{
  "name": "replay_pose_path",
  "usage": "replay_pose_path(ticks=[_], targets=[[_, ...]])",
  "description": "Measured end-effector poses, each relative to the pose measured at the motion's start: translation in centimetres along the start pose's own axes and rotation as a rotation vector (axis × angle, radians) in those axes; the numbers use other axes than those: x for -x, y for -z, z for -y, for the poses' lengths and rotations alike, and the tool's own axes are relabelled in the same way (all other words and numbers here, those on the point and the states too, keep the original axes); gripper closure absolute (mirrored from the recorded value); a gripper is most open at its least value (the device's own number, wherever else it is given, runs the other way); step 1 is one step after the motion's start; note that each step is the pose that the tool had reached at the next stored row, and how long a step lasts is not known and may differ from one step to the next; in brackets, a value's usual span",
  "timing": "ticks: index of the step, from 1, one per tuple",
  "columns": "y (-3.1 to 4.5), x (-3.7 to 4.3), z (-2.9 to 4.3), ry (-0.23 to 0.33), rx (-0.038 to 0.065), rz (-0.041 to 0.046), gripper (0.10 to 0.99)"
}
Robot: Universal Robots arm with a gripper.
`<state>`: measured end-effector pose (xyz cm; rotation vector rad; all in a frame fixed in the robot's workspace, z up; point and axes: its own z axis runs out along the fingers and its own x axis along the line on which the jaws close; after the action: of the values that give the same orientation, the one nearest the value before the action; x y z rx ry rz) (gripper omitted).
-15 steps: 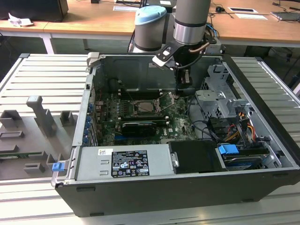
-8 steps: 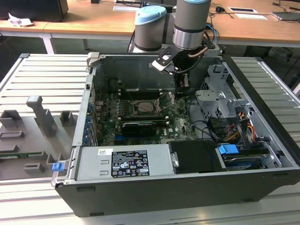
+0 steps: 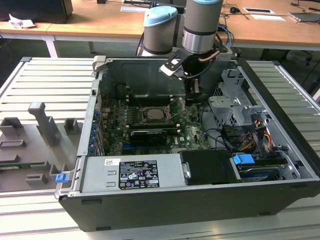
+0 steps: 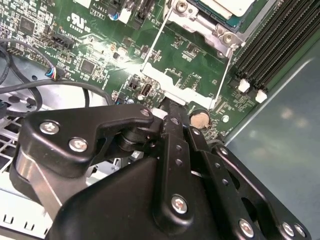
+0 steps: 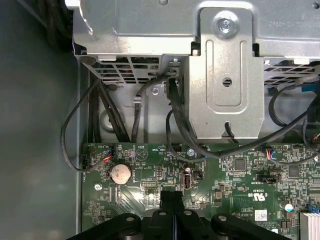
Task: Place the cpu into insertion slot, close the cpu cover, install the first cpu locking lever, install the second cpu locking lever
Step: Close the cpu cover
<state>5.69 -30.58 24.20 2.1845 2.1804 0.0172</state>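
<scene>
The cpu (image 3: 158,113) lies flat with its pale silver top in the insertion slot (image 3: 148,108) on the green motherboard; the second wrist view catches its corner (image 4: 227,6). The cpu cover (image 4: 175,86) is swung open and leans up from the socket's side on the exterior view's right (image 3: 178,106), so the board shows through its cut-out. My gripper (image 3: 192,100) is low inside the case just beside that cover. Its black fingers are shut together in both wrist views (image 4: 170,106) (image 5: 172,195), with the tips at the cover's free edge and nothing visibly between them.
A silver drive cage (image 3: 235,107) (image 5: 225,75) with black cables (image 5: 175,120) stands close to the right of the gripper in the exterior view. Black memory slots (image 4: 270,45) run past the socket. A coin cell (image 5: 120,173) sits by the fingertips. A long black card (image 3: 147,135) and the power supply (image 3: 132,172) lie nearer the case front.
</scene>
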Motion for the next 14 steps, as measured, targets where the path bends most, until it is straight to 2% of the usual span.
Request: replay_pose_path(ticks=[14], targets=[[0.02,0.00,0.62,0.000,0.000,-0.0001,0.980]])
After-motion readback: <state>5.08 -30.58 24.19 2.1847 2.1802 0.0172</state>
